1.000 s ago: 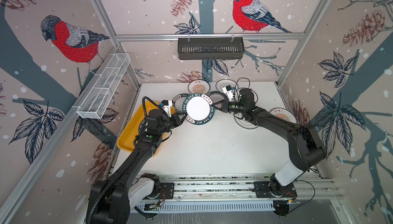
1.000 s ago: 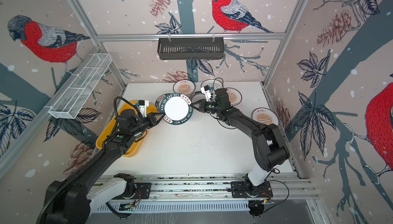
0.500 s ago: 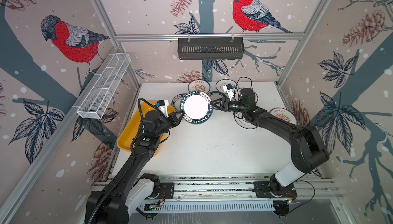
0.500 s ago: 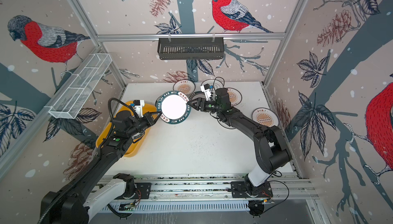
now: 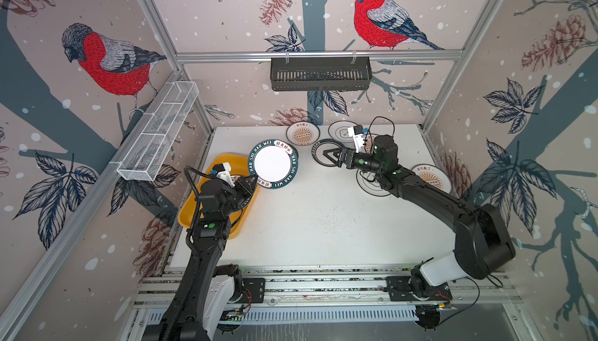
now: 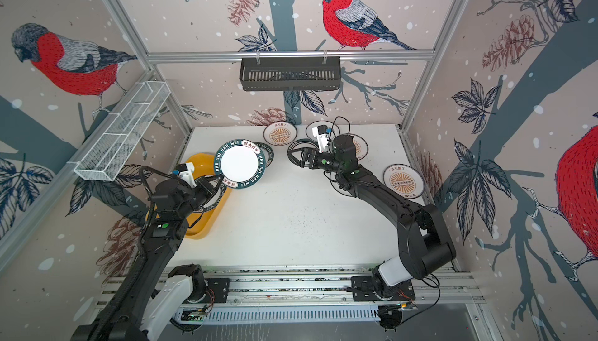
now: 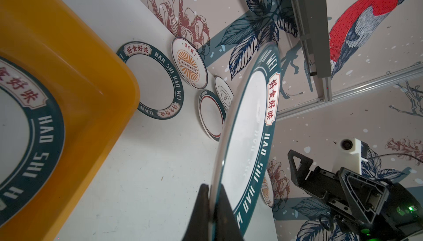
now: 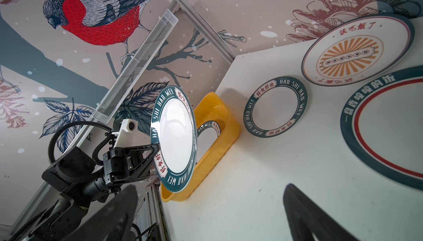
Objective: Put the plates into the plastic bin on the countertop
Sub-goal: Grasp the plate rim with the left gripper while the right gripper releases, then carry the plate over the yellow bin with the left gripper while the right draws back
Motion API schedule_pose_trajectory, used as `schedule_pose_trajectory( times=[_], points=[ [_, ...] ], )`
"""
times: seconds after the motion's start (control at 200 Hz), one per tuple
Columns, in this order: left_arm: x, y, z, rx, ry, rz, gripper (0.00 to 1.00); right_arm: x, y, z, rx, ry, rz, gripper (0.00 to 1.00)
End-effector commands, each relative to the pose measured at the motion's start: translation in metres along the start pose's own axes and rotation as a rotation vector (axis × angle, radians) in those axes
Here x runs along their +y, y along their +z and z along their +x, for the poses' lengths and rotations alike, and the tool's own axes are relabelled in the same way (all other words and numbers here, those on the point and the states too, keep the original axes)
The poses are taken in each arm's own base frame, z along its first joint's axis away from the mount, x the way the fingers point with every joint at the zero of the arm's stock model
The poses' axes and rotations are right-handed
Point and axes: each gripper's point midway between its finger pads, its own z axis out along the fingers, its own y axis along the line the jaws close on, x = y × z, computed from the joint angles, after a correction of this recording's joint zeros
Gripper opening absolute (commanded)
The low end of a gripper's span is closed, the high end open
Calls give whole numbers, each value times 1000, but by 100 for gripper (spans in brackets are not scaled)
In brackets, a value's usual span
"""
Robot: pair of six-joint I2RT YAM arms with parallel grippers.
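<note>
Plates first: the round white plate with a dark green lettered rim [image 5: 273,164] is pinched by its edge in the left claw [image 7: 215,207] — both black fingers pressed together on the rim. It hangs tilted, clear of the flat white speckled countertop [image 5: 323,219], over the far corner of the shallow yellow-orange plastic bin [image 5: 186,216], where a matching green-rimmed plate [image 7: 13,123] lies flat. The right claw [image 5: 328,158] stands well apart, jaws spread wide and gripping nothing, above a green-and-red-ringed plate [image 8: 389,125] on the countertop. Further out lie another green-lettered plate [image 7: 153,84], an orange sunburst plate [image 5: 302,134] and a thin black-rimmed plate [image 5: 338,132].
</note>
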Motion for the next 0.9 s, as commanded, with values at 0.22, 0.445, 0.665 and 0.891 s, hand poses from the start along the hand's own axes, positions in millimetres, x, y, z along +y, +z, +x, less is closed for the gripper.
schedule_pose_trajectory(
  times=[0.22,0.445,0.665,0.891],
  points=[
    [42,-24,-22,-76,-70,-69,0,19,-6,-9,-48,-124,-6,100],
    [84,-41,-33,-119,-132,-163,0,18,-10,-10,-54,-141,21,100],
    [117,-51,-36,-110,-144,-267,0,17,-14,-13,-80,-149,49,100],
    [139,-53,-39,-118,-193,-334,0,16,-14,-11,-80,-144,43,100]
  ],
)
